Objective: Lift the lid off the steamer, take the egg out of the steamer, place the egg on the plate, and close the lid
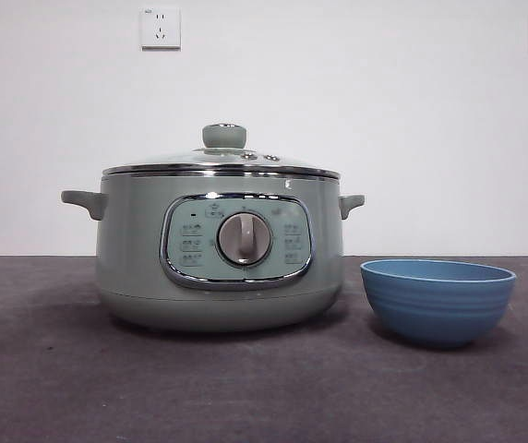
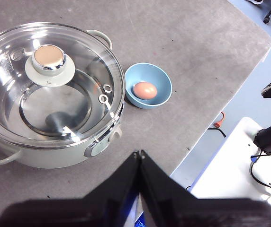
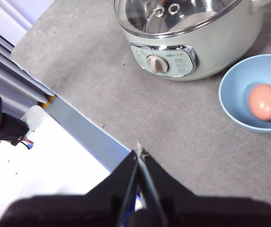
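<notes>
— Where is the egg?

— I see the egg [image 2: 145, 90] lying in the plate [image 2: 164, 83], which stands on the grey table [image 1: 52, 388] just beside the steamer [image 1: 135, 268], on the side by its front dial.

— And the lid?

— The lid [image 1: 222, 164] sits flat on the steamer's rim, knob up.

— Your jaws?

— My left gripper [image 2: 139, 153] has its jaws pressed together, holding nothing, off the table's edge. My right gripper [image 3: 139, 150] is the same, tips together, well apart from the steamer.

Even bright light; glare on lid [image 2: 50, 85]; sharp focus.
</notes>
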Controlling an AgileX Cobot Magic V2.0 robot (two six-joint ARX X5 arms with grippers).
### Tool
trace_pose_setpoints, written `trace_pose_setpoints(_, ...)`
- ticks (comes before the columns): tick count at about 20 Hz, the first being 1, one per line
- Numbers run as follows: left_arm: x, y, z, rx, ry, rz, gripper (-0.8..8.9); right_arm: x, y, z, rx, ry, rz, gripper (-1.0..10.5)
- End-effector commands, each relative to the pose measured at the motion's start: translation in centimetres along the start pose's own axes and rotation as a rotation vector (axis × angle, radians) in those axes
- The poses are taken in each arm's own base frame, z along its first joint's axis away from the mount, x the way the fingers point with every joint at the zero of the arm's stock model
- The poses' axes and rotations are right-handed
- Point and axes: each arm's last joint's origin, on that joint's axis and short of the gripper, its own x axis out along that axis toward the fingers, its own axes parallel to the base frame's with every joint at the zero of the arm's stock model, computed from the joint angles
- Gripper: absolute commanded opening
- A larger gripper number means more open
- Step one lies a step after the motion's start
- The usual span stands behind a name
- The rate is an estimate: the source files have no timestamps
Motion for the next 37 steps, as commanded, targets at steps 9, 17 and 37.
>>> trace_pose_setpoints(9,-3.4,1.4,2.7,0.261,-0.429,0.200,-0.03,0.1,0.0,0.0,0.005,0.002,-0.002,0.0)
trace_pose_setpoints(17,-4.6,3.4,-8.0,0.252,-0.725,0.654,-0.03,0.1,0.0,0.0,0.005,0.002,-0.002,0.0)
trace_pose_setpoints(37,10.0,9.1,-27.3,-0.042,-0.616,0.829,-0.03,0.1,0.0,0.0,0.005,0.002,-0.002,0.0)
